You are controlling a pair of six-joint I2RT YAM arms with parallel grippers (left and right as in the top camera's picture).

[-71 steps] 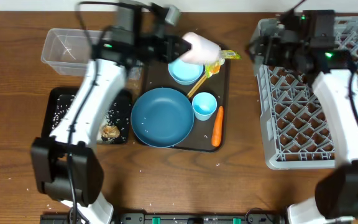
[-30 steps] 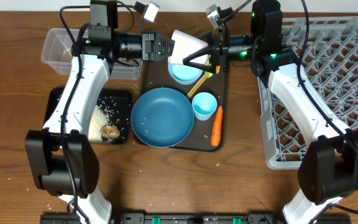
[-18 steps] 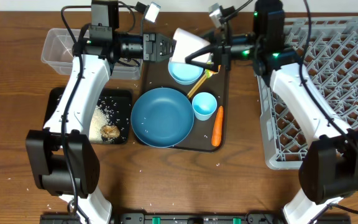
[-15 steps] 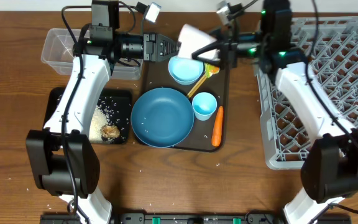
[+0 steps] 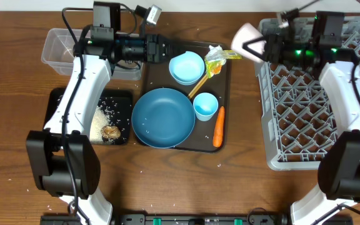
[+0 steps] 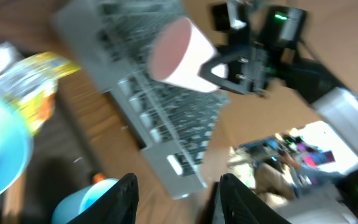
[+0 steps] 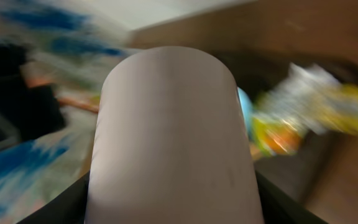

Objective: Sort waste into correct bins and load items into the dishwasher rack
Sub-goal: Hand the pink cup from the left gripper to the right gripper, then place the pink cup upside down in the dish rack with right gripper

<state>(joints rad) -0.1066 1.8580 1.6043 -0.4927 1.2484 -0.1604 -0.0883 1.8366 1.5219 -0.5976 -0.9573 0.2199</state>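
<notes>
The right claw (image 5: 257, 47) is closed on the pink cup (image 5: 245, 40). The cup is held on its side above the worktop (image 5: 17, 137), at the left rim of the grey dishwasher rack (image 5: 264, 119), with its mouth facing the left arm. The left claw (image 5: 164, 49) is open and empty at the far left corner of the dark-brown serving tray (image 5: 225, 87). The tray carries the small light-blue bowl (image 5: 186, 67), large dark-blue bowl (image 5: 163, 117), light-blue cup (image 5: 205, 105), carrot (image 5: 217, 126), yellow-green wrapper (image 5: 216, 60) and chopsticks (image 5: 199, 85). Rice (image 5: 102, 115) and a brown lump (image 5: 110, 132) lie in the black tray (image 5: 61, 100).
</notes>
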